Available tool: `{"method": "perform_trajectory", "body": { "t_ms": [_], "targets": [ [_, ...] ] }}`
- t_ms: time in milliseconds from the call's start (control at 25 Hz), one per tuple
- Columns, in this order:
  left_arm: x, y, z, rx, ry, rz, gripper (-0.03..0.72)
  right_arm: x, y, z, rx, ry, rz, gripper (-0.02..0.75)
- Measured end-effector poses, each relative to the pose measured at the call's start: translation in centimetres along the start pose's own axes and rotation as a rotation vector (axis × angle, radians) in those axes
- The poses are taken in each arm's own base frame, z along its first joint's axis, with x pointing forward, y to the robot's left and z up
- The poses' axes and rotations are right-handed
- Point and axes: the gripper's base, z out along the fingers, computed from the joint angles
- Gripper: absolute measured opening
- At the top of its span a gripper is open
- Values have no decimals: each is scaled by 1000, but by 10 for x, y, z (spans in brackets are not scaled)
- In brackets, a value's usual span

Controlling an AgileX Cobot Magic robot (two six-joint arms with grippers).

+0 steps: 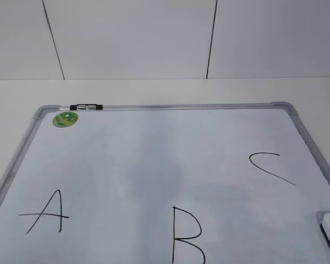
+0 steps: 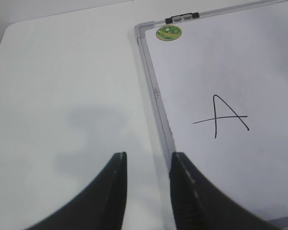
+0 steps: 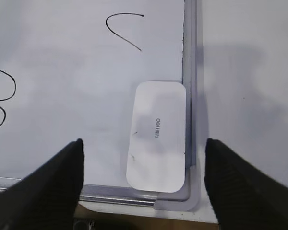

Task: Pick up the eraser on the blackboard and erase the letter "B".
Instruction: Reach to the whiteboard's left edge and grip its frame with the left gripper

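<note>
The blackboard (image 1: 154,165) is lying flat across the table (image 2: 62,96), probably so the arms can work on it from above. Its white face is carrying three black letters, with the letter "B" (image 1: 187,236) sitting low in the middle between the "A" (image 1: 47,212) and the "C" (image 1: 270,166). The eraser (image 3: 157,135) is resting in the board's near right corner, tucked against the frame, seemingly parked within the right arm's reach. It is showing a white, rounded oblong top with small printed lettering. The right gripper (image 3: 143,182) is hovering above it with jaws spread wide, holding nothing. The left gripper (image 2: 148,189) is waiting partly open and empty over the board's left edge.
</note>
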Motion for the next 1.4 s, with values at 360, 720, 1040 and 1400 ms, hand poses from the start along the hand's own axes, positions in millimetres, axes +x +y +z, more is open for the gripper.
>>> {"method": "perform_trajectory", "body": {
  "t_ms": [360, 720, 1040, 1400],
  "targets": [
    [-9, 4, 18, 4, 128, -40, 238, -16, 1, 26, -4, 206, 106, 586],
    [-51, 12, 41, 33, 283, -82, 238, -48, 3, 37, -18, 368, 141, 587],
    [-80, 18, 80, 61, 421, -132, 234, -58, 4, 62, -18, 555, 184, 586],
    [-106, 27, 150, 107, 665, -182, 234, -60, 6, 74, -35, 619, 207, 587]
  ]
}}
